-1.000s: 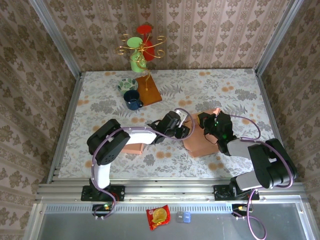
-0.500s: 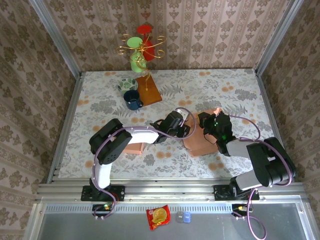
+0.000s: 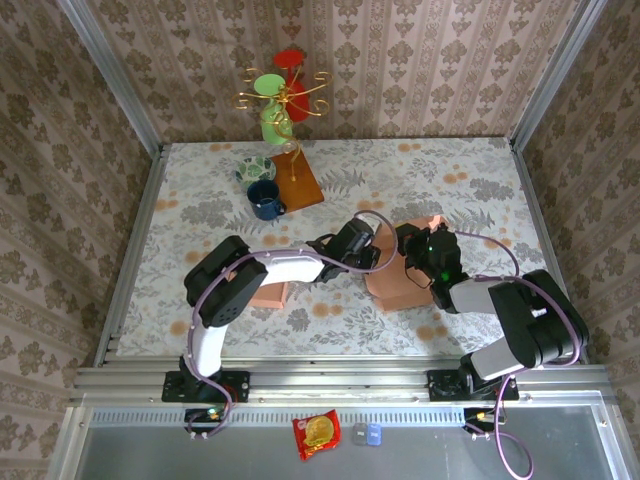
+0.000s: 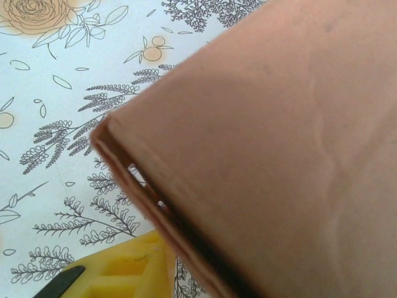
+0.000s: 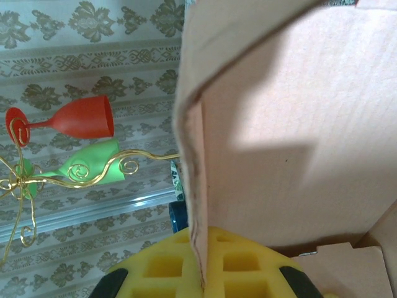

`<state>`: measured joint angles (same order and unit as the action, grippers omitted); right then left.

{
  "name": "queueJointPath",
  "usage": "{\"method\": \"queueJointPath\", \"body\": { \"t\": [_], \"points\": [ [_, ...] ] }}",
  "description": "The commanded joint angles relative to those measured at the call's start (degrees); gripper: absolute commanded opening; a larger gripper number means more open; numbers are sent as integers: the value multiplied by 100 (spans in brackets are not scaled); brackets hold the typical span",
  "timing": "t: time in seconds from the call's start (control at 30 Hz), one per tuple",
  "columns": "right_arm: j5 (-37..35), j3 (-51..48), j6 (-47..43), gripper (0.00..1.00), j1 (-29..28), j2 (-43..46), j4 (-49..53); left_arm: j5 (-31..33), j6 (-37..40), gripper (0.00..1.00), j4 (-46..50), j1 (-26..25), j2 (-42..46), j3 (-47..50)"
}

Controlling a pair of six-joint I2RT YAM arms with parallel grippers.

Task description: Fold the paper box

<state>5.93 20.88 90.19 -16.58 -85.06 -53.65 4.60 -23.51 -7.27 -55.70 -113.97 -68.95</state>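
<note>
- Paper box [image 3: 398, 282]: pinkish-brown cardboard, partly erected, right of centre on the floral table [image 3: 480, 180], between the two grippers. Smooth outer panel and doubled flap edge close up in the left wrist view [image 4: 279, 124]; inner wall and corner fold in the right wrist view [image 5: 291, 93].
- Right gripper [image 3: 411, 256]: at the box's upper right side, closed tight on the edge of one upright wall, cardboard pinched between yellow pads [image 5: 161, 268].
- Left gripper [image 3: 373, 252]: at the box's left edge. One yellow pad [image 4: 124, 273] just beside the flap edge; grip or gap impossible to tell.
- Second cardboard piece [image 3: 268, 293]: flat, under the left arm.
- Gold wire stand [image 3: 285, 98]: far edge, bearing red cup [image 5: 84, 118] and green cup [image 5: 93, 162].
- Dark blue mug [image 3: 265, 200]: near the stand.
- Snack packet [image 3: 317, 433]: on the near ledge.
</note>
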Motion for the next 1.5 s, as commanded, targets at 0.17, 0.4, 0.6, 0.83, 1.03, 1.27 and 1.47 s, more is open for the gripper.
{"method": "queueJointPath", "body": {
  "t": [0.17, 0.4, 0.6, 0.83, 1.03, 1.27, 1.47],
  "points": [
    [181, -59, -4, 0, -201, -74, 184, 434, -363, 13, 184, -55, -212, -473],
    [105, -41, 7, 6, -236, 82, 482, 631, -504, 2, 460, -94, -291, -685],
    [173, 186, -161, 32, -191, 408, 998, 800, -498, 0, 537, -81, -244, -673],
    [300, 729, -679, 60, 35, 1410, 2577, 808, -505, 0, 595, -67, -91, -653],
    [399, 1636, -1330, 67, 410, 2381, 4582, 397, -772, 0, 1132, 173, 76, -903],
    [870, 2860, -2402, 67, 1030, 2837, 6288, 219, -974, 0, 2150, 493, 358, -1384],
    [1464, 3844, -3140, 66, 1567, 2474, 7610, -739, -1483, 0, 3083, 957, 420, -1886]
  ]
}}
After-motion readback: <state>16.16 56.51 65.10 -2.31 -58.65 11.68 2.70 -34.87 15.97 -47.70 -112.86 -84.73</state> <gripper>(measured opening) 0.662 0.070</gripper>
